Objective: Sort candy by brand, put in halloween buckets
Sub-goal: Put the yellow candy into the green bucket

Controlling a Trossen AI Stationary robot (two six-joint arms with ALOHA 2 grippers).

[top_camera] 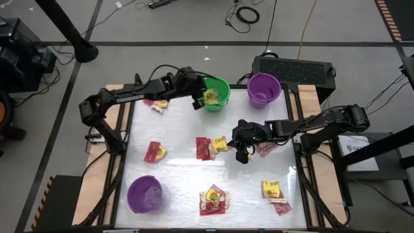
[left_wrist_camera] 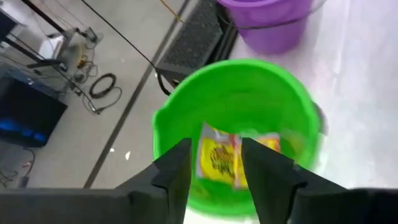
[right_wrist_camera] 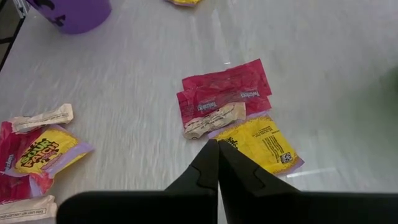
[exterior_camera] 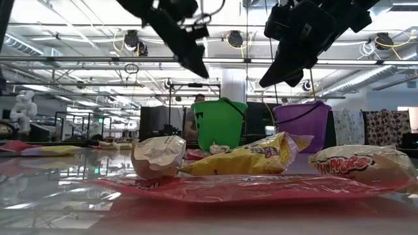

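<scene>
My left gripper [left_wrist_camera: 215, 167] is open and hovers over the near-left rim of the green bucket [top_camera: 224, 86], which stands at the table's far edge. A yellow packet [left_wrist_camera: 219, 160] shows between and behind its fingers, inside the bucket [left_wrist_camera: 249, 81]. My right gripper [right_wrist_camera: 217, 144] is shut and hangs above the table's middle [top_camera: 243, 153]. It is just over a cluster of a red packet [right_wrist_camera: 224, 92], a tan piece [right_wrist_camera: 211, 121] and a yellow packet [right_wrist_camera: 264, 144]. In the low view both grippers [exterior_camera: 192, 62] [exterior_camera: 282, 70] are well above the tabletop.
One purple bucket [top_camera: 264, 88] stands right of the green one, another [top_camera: 143, 194] at the near-left corner. More candy lies scattered: near the left arm [top_camera: 157, 103], at mid-left [top_camera: 154, 152], near middle [top_camera: 213, 199], near right [top_camera: 273, 191] and under the right arm [top_camera: 265, 149].
</scene>
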